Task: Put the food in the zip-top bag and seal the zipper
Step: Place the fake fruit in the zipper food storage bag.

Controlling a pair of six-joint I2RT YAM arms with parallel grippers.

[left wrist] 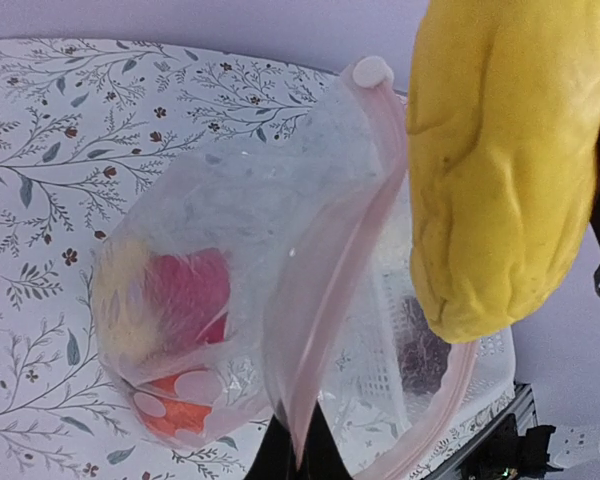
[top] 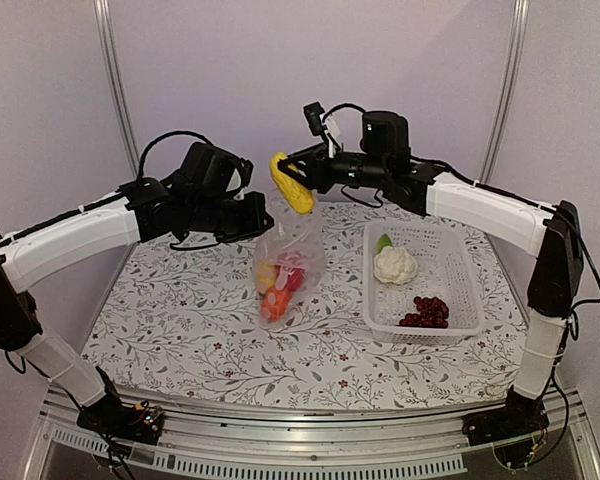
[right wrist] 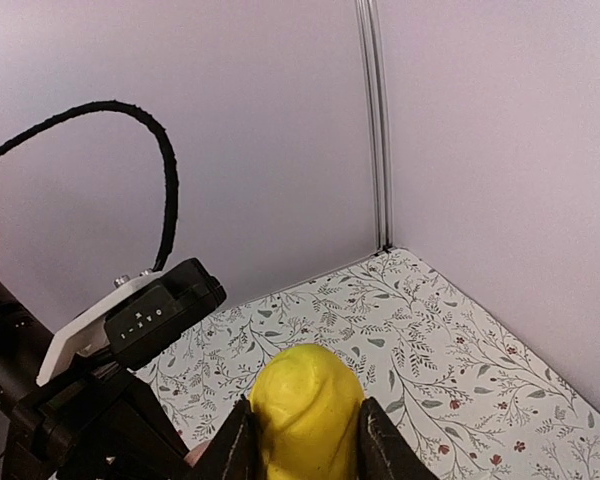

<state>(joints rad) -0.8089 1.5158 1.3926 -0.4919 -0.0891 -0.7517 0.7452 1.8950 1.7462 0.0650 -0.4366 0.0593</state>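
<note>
The right pincer (right wrist: 308, 440) holds a yellow piece (right wrist: 305, 395) tight, up in the air just above the open mouth of the zip-top bag (top: 292, 255). The left pincer (left wrist: 298, 455) is pinched on the zipper (left wrist: 330, 260) and holds the bag's mouth up. The bag's bottom rests on the bench (top: 180, 320). Inside it sit a red pepper (left wrist: 185, 295), an orange pumpkin (left wrist: 175, 415) and another yellow bit (left wrist: 120, 300). The white basket (top: 460, 290) beside the bag holds the cauliflower (top: 394, 265), a small green piece (top: 383, 243) and the grape bunch (top: 426, 311).

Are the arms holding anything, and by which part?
Yes. The right gripper pinches a yellow piece across its sides, between its fingers. The left gripper holds the bag by its zipper strip.
</note>
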